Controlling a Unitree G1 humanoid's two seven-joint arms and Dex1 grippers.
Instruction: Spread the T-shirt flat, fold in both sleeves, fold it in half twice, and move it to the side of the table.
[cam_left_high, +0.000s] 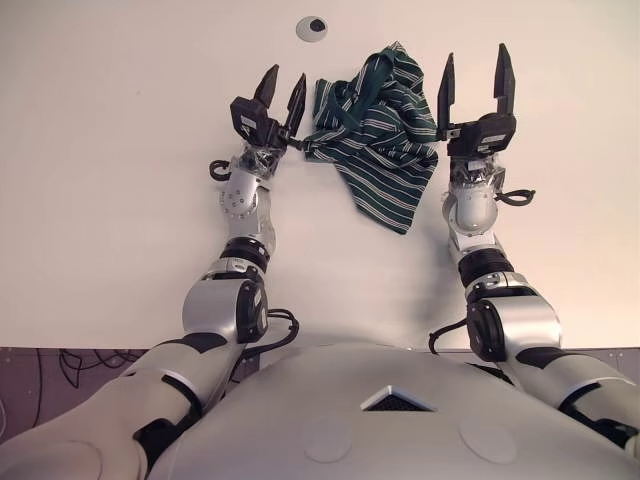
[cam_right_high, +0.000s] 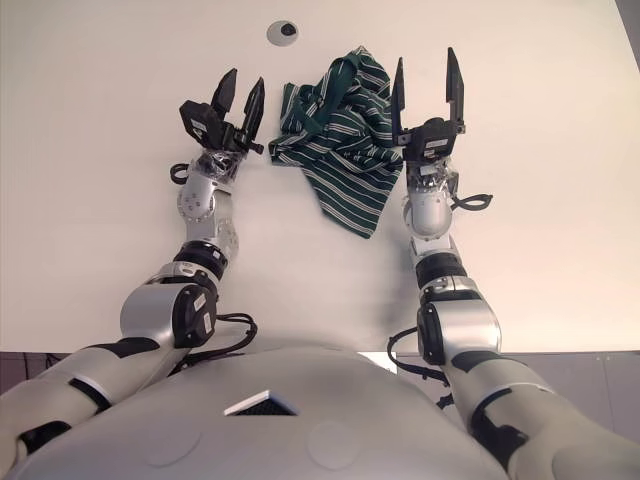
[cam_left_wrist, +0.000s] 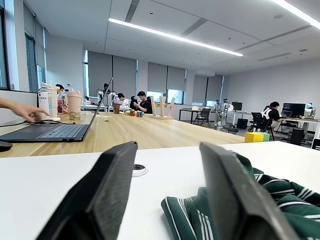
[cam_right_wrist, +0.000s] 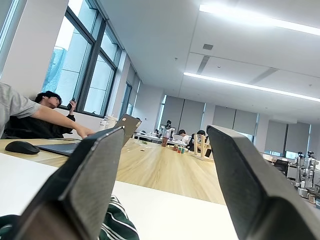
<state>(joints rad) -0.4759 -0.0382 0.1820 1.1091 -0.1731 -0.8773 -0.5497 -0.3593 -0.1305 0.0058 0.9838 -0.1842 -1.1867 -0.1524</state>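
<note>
Left pincer (cam_left_high: 287, 75) and right pincer (cam_left_high: 475, 53) both agape, level with each other, fingers pointing forward.

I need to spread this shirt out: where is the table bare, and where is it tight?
Bare table lies left of the left gripper, right of the right gripper, and nearer than the T-shirt. Tight: between the open jaws, where the T-shirt lies bunched.
</note>
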